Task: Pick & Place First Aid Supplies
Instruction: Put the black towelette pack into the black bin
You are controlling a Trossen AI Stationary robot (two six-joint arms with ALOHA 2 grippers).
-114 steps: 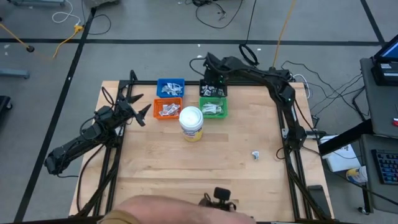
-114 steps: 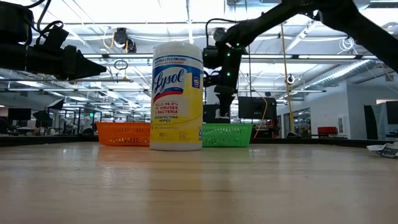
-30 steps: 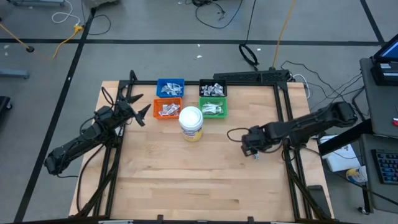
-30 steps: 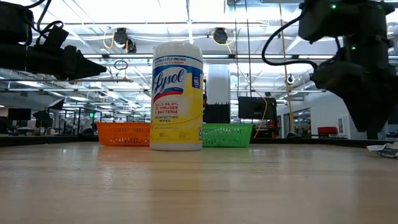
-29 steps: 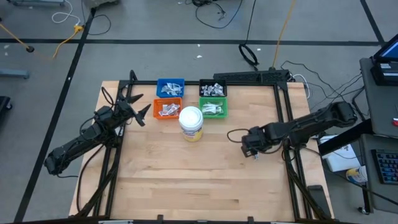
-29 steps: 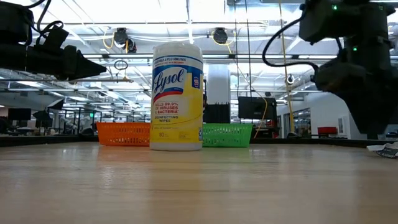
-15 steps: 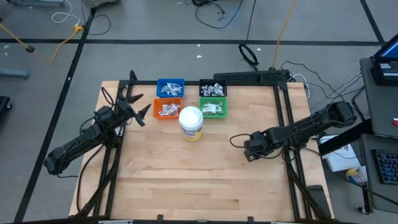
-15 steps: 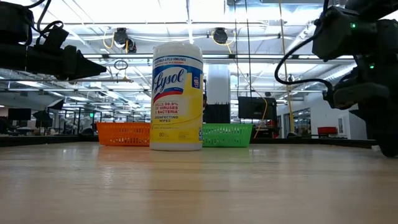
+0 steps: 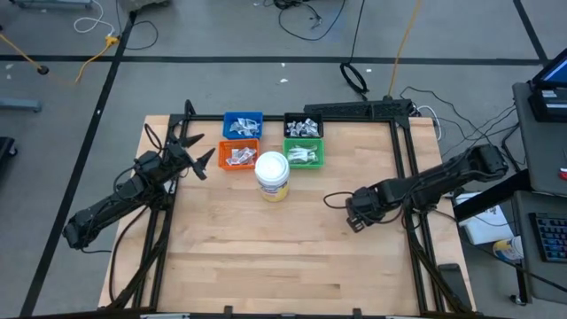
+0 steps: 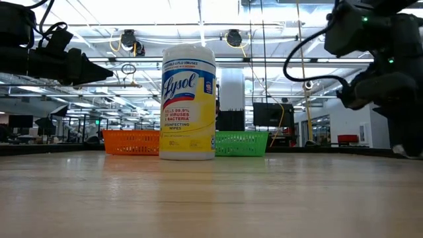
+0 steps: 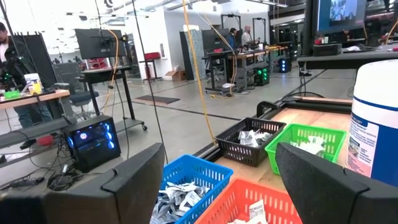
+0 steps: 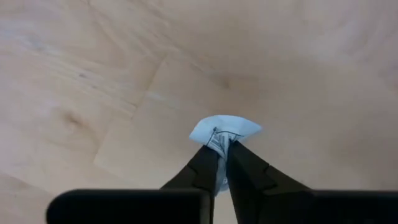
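**Mia:** What is the right gripper (image 12: 222,155) doing down low on the pale wooden table (image 9: 266,257)?

**Sam:** It is pinching a small flat white-and-grey paper packet (image 12: 224,134). Its two dark fingers are squeezed tight on it, and the packet sticks out past the tips, just over the wood. From above, that gripper (image 9: 354,220) is near the table's right side, well apart from the bins.

**Mia:** Why grab it by the edge?

**Sam:** I think because the packet is so thin and lies flat. Pinching one end lets the fingers get hold.

**Mia:** Where should it go?

**Sam:** Probably into one of the little plastic baskets at the far edge: the blue bin (image 9: 243,124), the orange bin (image 9: 238,156), the green bin (image 9: 304,155) or the black bin (image 9: 303,128). They hold packets like it. Which one, I cannot tell.

**Mia:** And that tall white tub with the yellow label (image 9: 272,175)?

**Sam:** It stands right in front of the bins, so the arm may need to lift over it.

**Mia:** What about the left gripper (image 9: 200,156)?

**Sam:** It waits beside the orange bin with its fingers spread wide, holding nothing.
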